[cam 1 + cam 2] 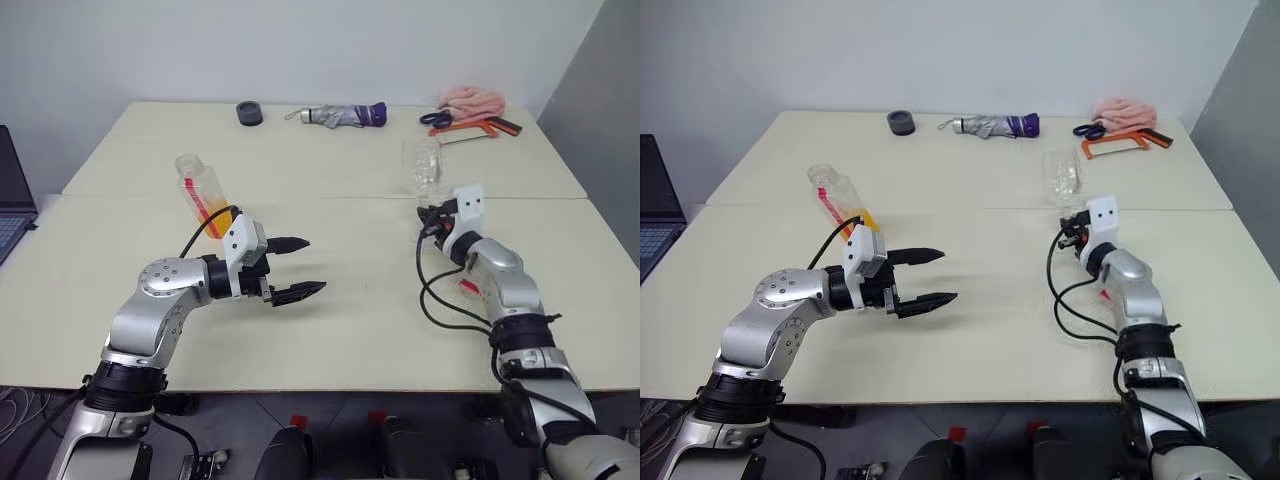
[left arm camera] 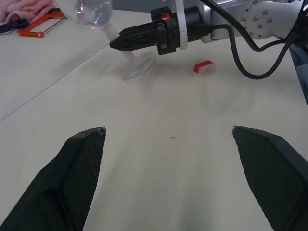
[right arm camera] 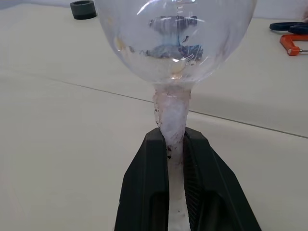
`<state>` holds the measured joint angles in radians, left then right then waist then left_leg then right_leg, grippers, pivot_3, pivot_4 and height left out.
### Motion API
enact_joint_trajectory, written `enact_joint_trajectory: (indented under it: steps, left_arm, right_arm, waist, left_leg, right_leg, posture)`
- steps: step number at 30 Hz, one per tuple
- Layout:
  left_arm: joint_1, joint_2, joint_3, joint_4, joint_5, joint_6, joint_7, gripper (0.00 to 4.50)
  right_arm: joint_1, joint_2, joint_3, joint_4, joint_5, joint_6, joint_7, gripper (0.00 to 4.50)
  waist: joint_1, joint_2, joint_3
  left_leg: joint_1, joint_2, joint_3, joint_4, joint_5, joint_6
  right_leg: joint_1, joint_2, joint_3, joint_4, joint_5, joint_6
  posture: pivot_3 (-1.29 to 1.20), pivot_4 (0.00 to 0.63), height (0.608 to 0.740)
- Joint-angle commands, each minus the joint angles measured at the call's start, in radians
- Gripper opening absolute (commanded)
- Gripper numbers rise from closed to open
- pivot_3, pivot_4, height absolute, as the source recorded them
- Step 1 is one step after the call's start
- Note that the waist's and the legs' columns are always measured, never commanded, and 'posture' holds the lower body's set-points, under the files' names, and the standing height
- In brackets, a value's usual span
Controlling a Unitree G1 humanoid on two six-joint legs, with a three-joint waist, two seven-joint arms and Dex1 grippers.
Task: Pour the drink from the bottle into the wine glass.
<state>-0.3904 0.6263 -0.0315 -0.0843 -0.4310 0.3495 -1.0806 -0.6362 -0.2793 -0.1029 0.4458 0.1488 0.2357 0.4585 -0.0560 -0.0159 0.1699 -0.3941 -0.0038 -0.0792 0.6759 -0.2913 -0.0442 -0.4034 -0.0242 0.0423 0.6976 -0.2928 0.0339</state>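
Two hands work over a pale worktop (image 1: 330, 320). Head views: the left hand (image 1: 296, 268) hangs above the near-left part of the worktop, its two black fingers spread wide with nothing between them. Just behind it, toward the left edge, the bottle (image 1: 203, 196) stands upright and uncapped, with the drink (image 1: 214, 216) filling its lower part. The right hand (image 1: 1072, 226) sits at the seam between the two tabletops, toward the right side, closed on the stem of the wine glass (image 1: 1063, 178), whose bowl rises above it. Along the far edge lie a black ring (image 1: 249, 113), a folded umbrella (image 1: 340, 115), scissors (image 1: 436, 118), an orange saw (image 1: 478, 128) and a pink cloth (image 1: 473, 99).

Left wrist view: both fingers (image 2: 77, 168) stand far apart over bare worktop; beyond them the right hand grips the glass stem, the bowl tilted, and the bottle's red-banded cap (image 2: 203, 68) lies on the surface nearby.

Right wrist view: the two fingers (image 3: 149, 187) are clamped together on the whitish stem, the clear bowl directly above them, with only droplets visible inside.
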Motion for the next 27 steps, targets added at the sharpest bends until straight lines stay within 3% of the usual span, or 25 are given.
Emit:
enact_joint_trajectory:
  steps: [1, 7, 11, 15, 18, 27]
  left_arm:
    - [-0.006, 0.006, 0.022, -0.031, -0.017, 0.002, 0.001, 4.5]
    - [-0.01, 0.003, 0.022, -0.026, -0.014, 0.002, 0.002, 4.5]
    - [-0.004, -0.009, 0.041, -0.027, -0.012, 0.003, 0.042, 4.5]
    - [0.029, -0.035, 0.102, -0.034, -0.001, 0.001, 0.16, 4.5]
    - [0.069, -0.038, 0.137, -0.06, 0.003, 0.009, 0.219, 4.5]
    - [0.169, -0.021, 0.202, -0.139, 0.013, 0.021, 0.339, 4.5]
  right_arm:
    - [0.075, -0.013, 0.012, -0.006, 0.002, 0.089, 0.003, 0.13]
    - [0.132, -0.017, 0.02, -0.067, -0.002, 0.101, -0.018, 0.13]
    - [0.146, -0.01, 0.025, -0.109, -0.021, -0.029, -0.032, 0.13]
    - [0.168, 0.015, 0.068, -0.223, -0.035, -0.219, -0.005, 0.13]
    - [0.167, 0.052, 0.11, -0.27, -0.035, -0.261, 0.006, 0.13]
    - [-0.03, 0.175, 0.245, -0.014, -0.105, -0.303, 0.038, 0.13]
  waist:
    - [0.0, 0.0, 0.0]
    - [0.0, 0.0, -0.001]
    - [0.0, 0.0, -0.001]
    - [-0.001, 0.0, 0.0]
    - [-0.011, 0.001, 0.0]
    - [0.0, 0.001, 0.001]
  left_leg:
    - [0.0, 0.0, 0.0, 0.0, 0.0, 0.0]
    - [0.009, -0.001, 0.0, -0.001, 0.0, 0.0]
    - [0.02, -0.002, 0.001, -0.006, 0.0, 0.001]
    - [0.02, -0.001, 0.001, -0.009, 0.0, 0.0]
    - [0.018, 0.002, 0.002, -0.011, 0.0, 0.0]
    - [0.014, 0.004, 0.002, -0.012, 0.0, -0.001]
  right_leg:
    - [0.0, 0.0, 0.0, 0.0, 0.0, 0.0]
    - [0.009, 0.001, 0.0, -0.001, 0.0, 0.0]
    - [0.019, 0.001, 0.0, -0.006, 0.0, 0.001]
    - [0.017, 0.002, 0.001, -0.007, 0.0, 0.0]
    - [0.013, 0.002, 0.002, -0.007, 0.0, 0.0]
    - [0.008, 0.001, 0.001, -0.007, 0.0, 0.0]
  posture:
    - [0.0, 0.15, 0.74]
    - [0.0, 0.15, 0.74]
    - [0.0, 0.15, 0.74]
    - [0.0, 0.15, 0.74]
    - [0.0, 0.15, 0.74]
    - [0.0, 0.15, 0.74]
